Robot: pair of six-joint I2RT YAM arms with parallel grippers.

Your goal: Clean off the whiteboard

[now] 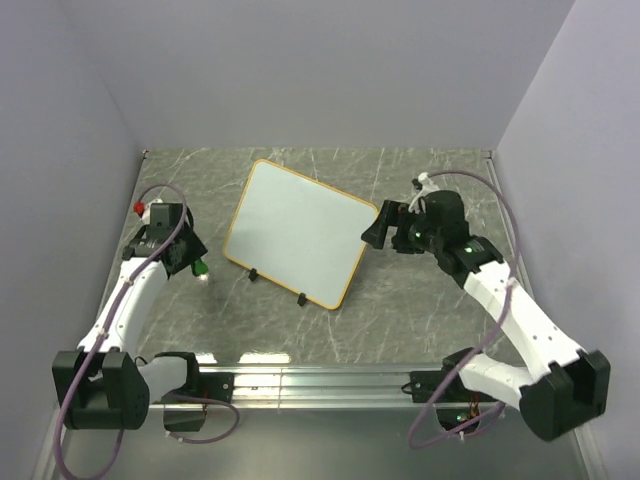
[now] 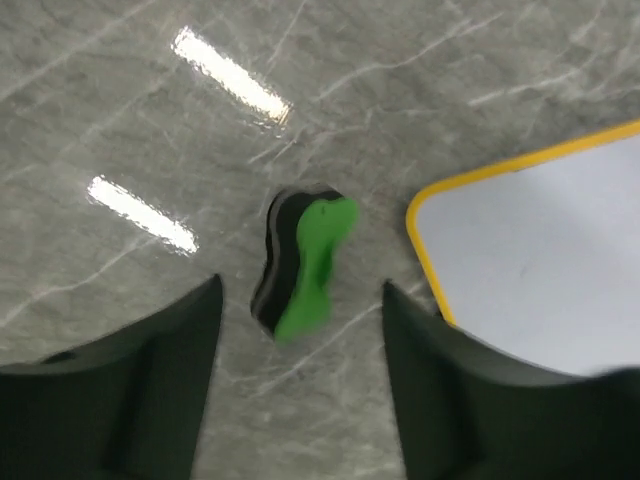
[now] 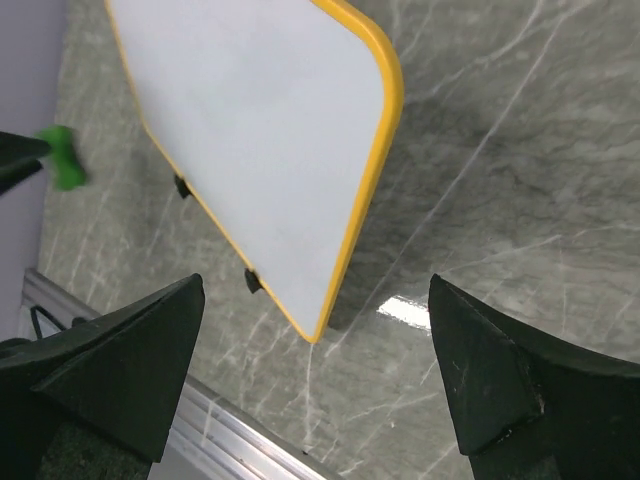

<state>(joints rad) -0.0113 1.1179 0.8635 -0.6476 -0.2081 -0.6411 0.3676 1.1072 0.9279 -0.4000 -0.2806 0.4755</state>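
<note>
Work surface: a glossy grey-green marbled table (image 1: 420,310), boxed in by plain pale lavender walls (image 1: 320,70) at the back and both sides, with an aluminium rail (image 1: 300,380) along the near edge by the arm bases. Ceiling lights reflect as bright bars on the stone. The whiteboard (image 1: 297,230) stands propped at a tilt near the middle of the table, turned at an angle, its yellow-orange frame intact. Two black clip feet (image 1: 255,274) show on its near long edge, and its face reads clean white in all three views. The left gripper (image 2: 302,300) sits off the board's left side, jaws partly apart and gripping nothing. A small green eraser (image 2: 315,250) with a black underside is in the air in the gap between the fingers, clear of both and just beside the board's corner. The right gripper (image 3: 315,290) hangs above the board's right corner, jaws spread wide with nothing between them, not touching the frame.
</note>
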